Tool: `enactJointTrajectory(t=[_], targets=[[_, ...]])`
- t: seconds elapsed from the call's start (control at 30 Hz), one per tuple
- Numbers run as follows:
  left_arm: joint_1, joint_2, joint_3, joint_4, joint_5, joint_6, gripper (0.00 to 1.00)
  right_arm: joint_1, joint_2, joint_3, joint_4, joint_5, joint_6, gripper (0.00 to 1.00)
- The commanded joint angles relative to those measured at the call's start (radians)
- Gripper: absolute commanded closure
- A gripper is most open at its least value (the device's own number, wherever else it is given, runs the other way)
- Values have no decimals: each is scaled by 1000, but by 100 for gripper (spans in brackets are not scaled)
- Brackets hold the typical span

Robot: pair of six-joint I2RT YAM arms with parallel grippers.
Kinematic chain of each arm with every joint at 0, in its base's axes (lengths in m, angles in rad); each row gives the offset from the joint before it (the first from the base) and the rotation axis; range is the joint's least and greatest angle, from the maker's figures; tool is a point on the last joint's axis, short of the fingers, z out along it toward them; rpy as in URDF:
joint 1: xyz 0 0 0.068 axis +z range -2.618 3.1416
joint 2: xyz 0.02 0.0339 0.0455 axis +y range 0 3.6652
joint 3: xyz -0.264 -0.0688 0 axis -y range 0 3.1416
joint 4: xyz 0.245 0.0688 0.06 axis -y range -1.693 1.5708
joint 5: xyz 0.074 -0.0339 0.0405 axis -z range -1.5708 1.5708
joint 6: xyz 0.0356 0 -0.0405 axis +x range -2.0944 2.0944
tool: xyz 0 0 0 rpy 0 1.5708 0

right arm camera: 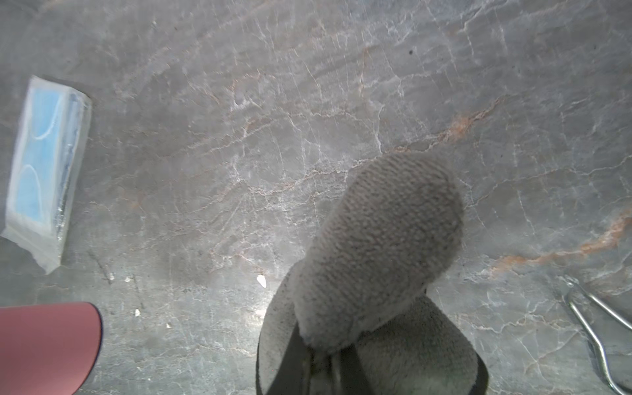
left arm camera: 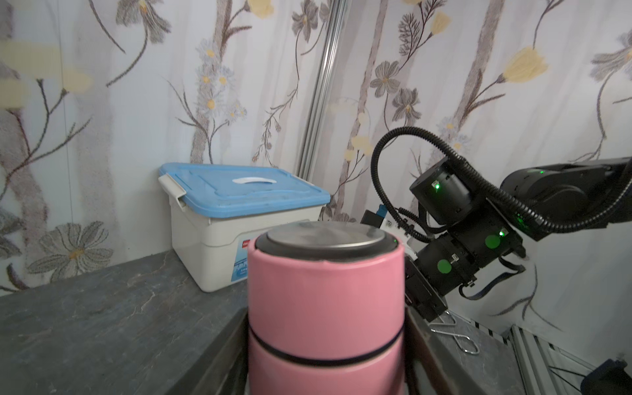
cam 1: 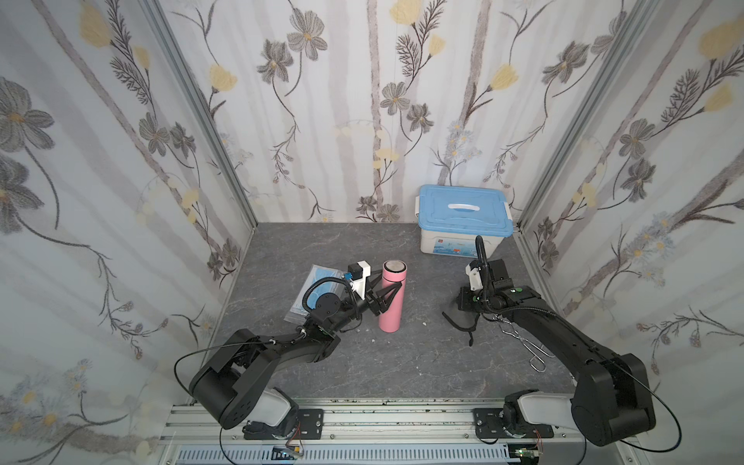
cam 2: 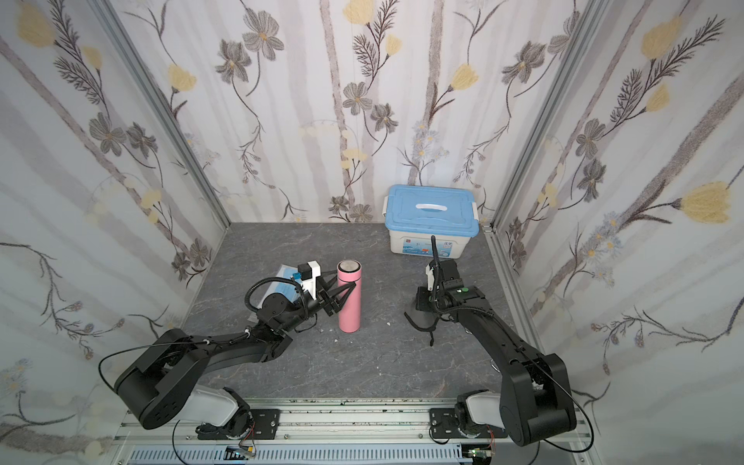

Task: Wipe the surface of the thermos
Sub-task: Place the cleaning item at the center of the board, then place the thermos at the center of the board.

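The pink thermos point(cam 1: 391, 306) point(cam 2: 349, 306) with a silver cap stands upright in the middle of the grey table. My left gripper point(cam 1: 392, 288) point(cam 2: 348, 288) is shut on the thermos, one finger on each side of its upper body. In the left wrist view the thermos point(left arm camera: 325, 301) fills the space between the fingers point(left arm camera: 422, 345). To the thermos's right, my right gripper point(cam 1: 467, 304) point(cam 2: 424, 302) points down at the table, shut on a grey cloth point(cam 1: 463, 322) point(right arm camera: 379, 239). The cloth hangs from it, apart from the thermos point(right arm camera: 44, 345).
A white box with a blue lid point(cam 1: 465, 219) stands at the back right corner. A packet of blue masks point(cam 1: 318, 282) point(right arm camera: 44, 164) lies left of the thermos, under my left wrist. Metal wire tongs point(cam 1: 523, 342) point(right arm camera: 598, 325) lie under my right arm. Small white crumbs point(right arm camera: 261, 280) dot the table.
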Motion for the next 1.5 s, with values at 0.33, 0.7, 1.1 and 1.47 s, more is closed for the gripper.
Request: enactJointTrajectory(t=[0.33, 0.7, 1.1, 1.47], targets=[[-75, 107, -15, 133, -24, 178, 99, 23, 36, -49, 86, 14, -3, 72], [-97, 125, 17, 133, -16, 265, 100, 68, -33, -12, 39, 19, 3, 0], [-104, 204, 101, 135, 28, 317, 100, 128, -179, 221, -60, -237, -9, 0], [-113, 227, 156, 135, 54, 311, 100, 148, -160, 271, -23, -291, 5, 0]])
